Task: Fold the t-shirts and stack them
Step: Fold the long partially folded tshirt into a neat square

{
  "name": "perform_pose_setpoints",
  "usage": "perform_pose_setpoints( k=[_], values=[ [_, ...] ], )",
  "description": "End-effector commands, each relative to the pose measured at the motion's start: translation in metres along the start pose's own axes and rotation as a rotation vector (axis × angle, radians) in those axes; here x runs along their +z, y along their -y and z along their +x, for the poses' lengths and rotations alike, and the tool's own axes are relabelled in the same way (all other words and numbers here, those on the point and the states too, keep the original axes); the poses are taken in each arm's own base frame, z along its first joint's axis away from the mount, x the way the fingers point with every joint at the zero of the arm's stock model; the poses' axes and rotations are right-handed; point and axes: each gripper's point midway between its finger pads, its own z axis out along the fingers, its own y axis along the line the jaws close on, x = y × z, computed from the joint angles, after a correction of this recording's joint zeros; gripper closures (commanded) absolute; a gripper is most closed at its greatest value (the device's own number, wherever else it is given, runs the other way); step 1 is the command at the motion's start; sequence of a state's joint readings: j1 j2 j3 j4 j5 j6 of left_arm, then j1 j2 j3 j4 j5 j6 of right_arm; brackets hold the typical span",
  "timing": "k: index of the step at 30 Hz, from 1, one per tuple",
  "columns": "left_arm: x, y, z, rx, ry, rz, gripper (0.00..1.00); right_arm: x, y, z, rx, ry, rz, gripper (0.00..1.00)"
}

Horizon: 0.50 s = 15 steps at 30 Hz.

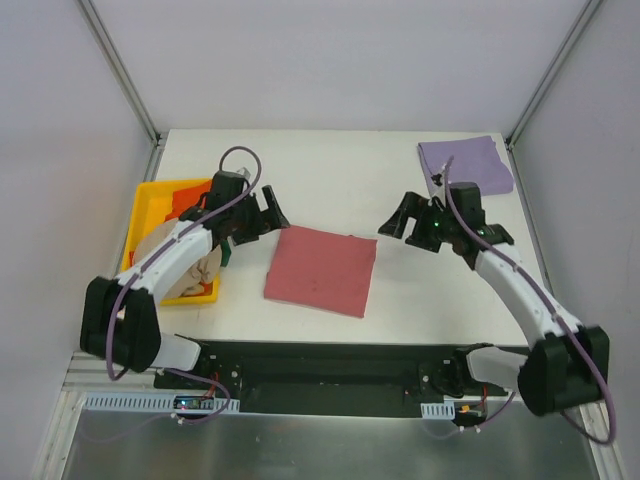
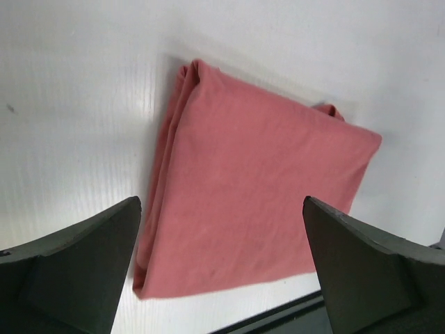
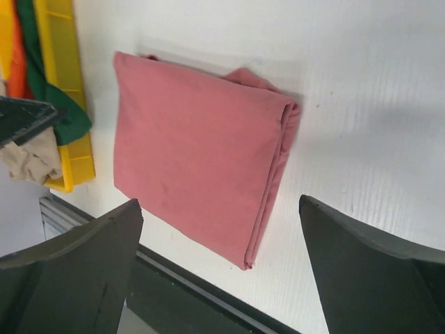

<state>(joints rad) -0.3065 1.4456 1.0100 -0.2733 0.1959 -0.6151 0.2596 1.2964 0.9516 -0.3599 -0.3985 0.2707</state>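
The dusty red folded t-shirt lies flat near the middle of the white bench, between the two arms. It is an almost square rectangle. Its slightly longer side runs left to right, and it is turned a little so that its right end sits nearer the arm bases. Stacked folded layers show along its left edge in the left wrist view and along its right edge in the right wrist view.

The left jaws are spread wide and hold nothing, poised above the bench just beyond the shirt's far left corner. The right jaws are also spread and empty, above the bench off its far right corner.

A folded lavender purple t-shirt lies flat at the far right corner of the bench, well apart from the red one. At the left edge stands a yellow plastic bin holding crumpled orange cloth, dark green cloth and beige cloth.
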Motion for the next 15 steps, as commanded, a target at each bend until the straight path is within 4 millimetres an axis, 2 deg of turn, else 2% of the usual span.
perform_pose_setpoints(
  k=[1, 3, 6, 9, 11, 15],
  values=[
    [-0.042, 0.0, 0.008, 0.0, 0.096, 0.047, 0.01, -0.033, -0.001, -0.012, 0.026, 0.241, -0.008, 0.04],
    [-0.061, -0.002, 0.011, 0.003, 0.158, 0.066, 0.01, -0.036, 0.008, -0.008, 0.101, 0.275, 0.001, 0.04],
    [-0.078, -0.013, 0.024, -0.001, 0.207, 0.076, 0.01, -0.037, 0.011, 0.006, 0.106, 0.255, -0.015, 0.04],
    [-0.086, -0.031, 0.045, -0.018, 0.22, 0.062, 0.01, -0.035, 0.012, 0.024, 0.099, 0.189, 0.001, 0.04],
    [-0.084, -0.045, 0.061, -0.038, 0.198, 0.035, 0.01, -0.027, 0.014, 0.038, 0.089, 0.157, 0.03, 0.04],
    [-0.082, -0.055, 0.075, -0.056, 0.183, 0.028, 0.01, -0.013, 0.026, 0.058, 0.076, 0.109, 0.158, 0.04]
  ],
)
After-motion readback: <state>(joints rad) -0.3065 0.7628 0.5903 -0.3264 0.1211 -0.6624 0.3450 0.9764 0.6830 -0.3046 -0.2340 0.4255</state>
